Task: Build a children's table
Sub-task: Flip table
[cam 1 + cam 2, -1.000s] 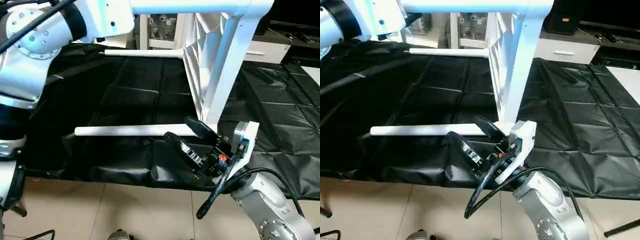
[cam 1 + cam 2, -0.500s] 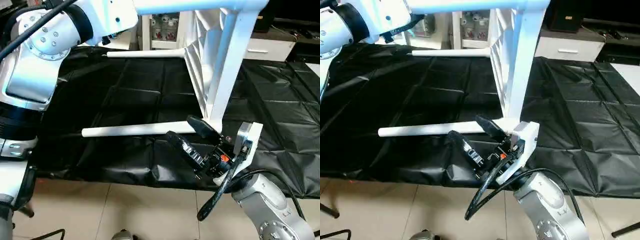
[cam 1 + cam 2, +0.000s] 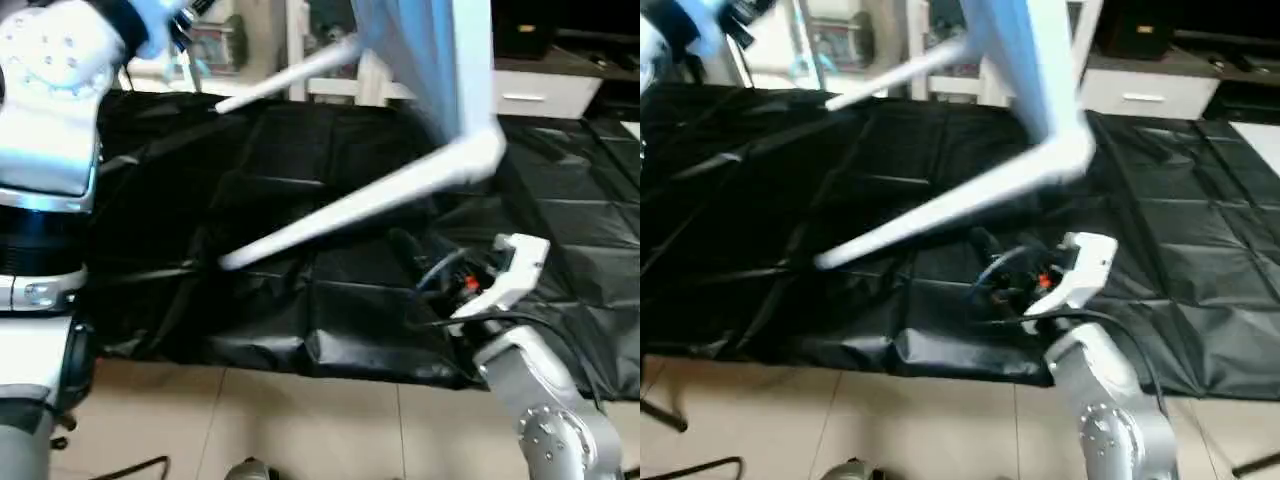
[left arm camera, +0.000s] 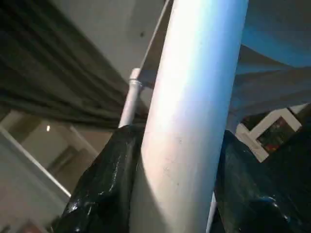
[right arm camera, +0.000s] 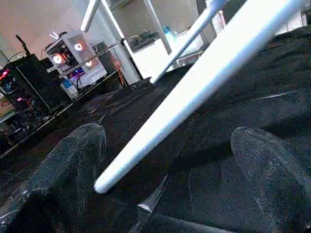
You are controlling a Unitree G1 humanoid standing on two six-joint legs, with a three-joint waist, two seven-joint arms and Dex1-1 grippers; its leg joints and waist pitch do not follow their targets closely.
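The children's table (image 3: 440, 70) was up off the black sheet (image 3: 300, 200), tipped so that its white top stood on edge near the far side of the sheet, blurred in both head views. One white leg (image 3: 360, 200) slanted down from the table's lower corner toward the sheet's near left part, its free end hanging just above the black cover near the middle of the near half. A second leg (image 3: 290, 75) ran out from higher up toward the sheet's far left corner. The left claw (image 4: 170, 184) was clamped on a white leg (image 4: 194, 97), its two black fingers (image 4: 104, 179) pressed against either side of the tube, about half spread to take the tube's width. Which of the legs that was could not be made out with certainty from the wrist view; the left arm (image 3: 50, 110) rose at the left edge of the head views toward the far left of the sheet. The right claw (image 3: 425, 265) sat low over the near right part of the sheet, beside the lower end of the table, with its fingers (image 5: 73, 160) spread nearly as wide as they go and nothing between them. In the right wrist view the slanting leg (image 5: 194, 92) crossed above the gap between those fingers without touching either one. The sheet lay creased and bunched along its near edge, above the tiled floor (image 3: 300, 420).
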